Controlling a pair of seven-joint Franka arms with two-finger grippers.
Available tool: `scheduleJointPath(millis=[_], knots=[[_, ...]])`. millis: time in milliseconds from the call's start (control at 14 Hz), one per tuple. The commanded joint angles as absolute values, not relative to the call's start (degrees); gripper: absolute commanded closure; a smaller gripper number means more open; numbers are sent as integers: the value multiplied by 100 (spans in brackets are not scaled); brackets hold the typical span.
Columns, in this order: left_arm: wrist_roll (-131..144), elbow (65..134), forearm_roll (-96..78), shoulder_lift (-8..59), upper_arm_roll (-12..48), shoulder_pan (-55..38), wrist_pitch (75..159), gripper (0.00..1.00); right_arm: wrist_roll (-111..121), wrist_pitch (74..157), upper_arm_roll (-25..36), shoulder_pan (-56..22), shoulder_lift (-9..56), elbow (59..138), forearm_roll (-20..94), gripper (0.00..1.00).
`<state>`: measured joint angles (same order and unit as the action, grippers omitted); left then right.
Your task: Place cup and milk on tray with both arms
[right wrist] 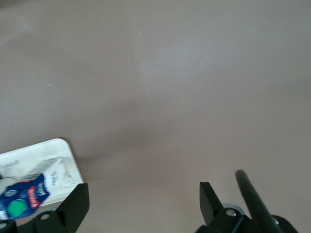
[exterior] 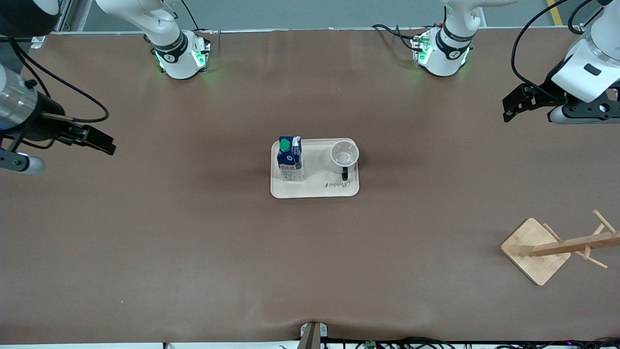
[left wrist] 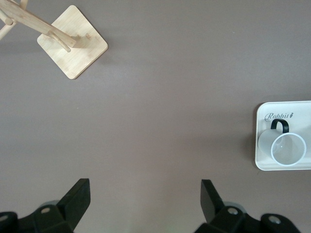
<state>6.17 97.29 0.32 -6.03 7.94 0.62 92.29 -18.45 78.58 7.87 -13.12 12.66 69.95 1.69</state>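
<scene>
The cream tray (exterior: 315,190) lies in the middle of the table. The milk (exterior: 289,158) stands upright on it at the right arm's end. The cup (exterior: 344,155) stands upright on it at the left arm's end, its black handle toward the front camera. My left gripper (exterior: 507,108) is open and empty, up over bare table at the left arm's end. My right gripper (exterior: 107,144) is open and empty over bare table at the right arm's end. The left wrist view shows the cup (left wrist: 287,146) on the tray (left wrist: 262,156). The right wrist view shows the milk (right wrist: 22,199) on the tray (right wrist: 54,154).
A wooden rack on a square bamboo base (exterior: 530,249) stands near the front edge at the left arm's end; it also shows in the left wrist view (left wrist: 73,43). The brown table top (exterior: 193,232) stretches wide around the tray.
</scene>
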Motion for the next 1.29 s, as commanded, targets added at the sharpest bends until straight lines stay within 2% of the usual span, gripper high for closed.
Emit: scheduleJointPath(millis=[0, 143, 500, 786, 929, 1214], knots=[[624, 9817, 53, -738, 809, 97, 9229, 0, -1015, 8322, 686, -977, 608, 8013, -26, 0], [633, 9817, 53, -738, 809, 88, 9229, 0, -626, 8621, 686, -713, 353, 8462, -9, 0], [659, 9695, 44, -677, 765, 97, 9229, 0, -405, 8586, 694, -485, 79, 8762, -18, 0], [685, 9677, 44, -659, 738, 105, 9229, 0, -166, 8517, 598, -589, 79, 8649, -500, 0], [956, 9651, 44, -650, 738, 97, 9229, 0, -123, 8490, 598, -563, 88, 8334, -449, 0], [1029, 9598, 53, -598, 747, 105, 9229, 0, -106, 8183, 598, -616, 53, 8306, -405, 0]])
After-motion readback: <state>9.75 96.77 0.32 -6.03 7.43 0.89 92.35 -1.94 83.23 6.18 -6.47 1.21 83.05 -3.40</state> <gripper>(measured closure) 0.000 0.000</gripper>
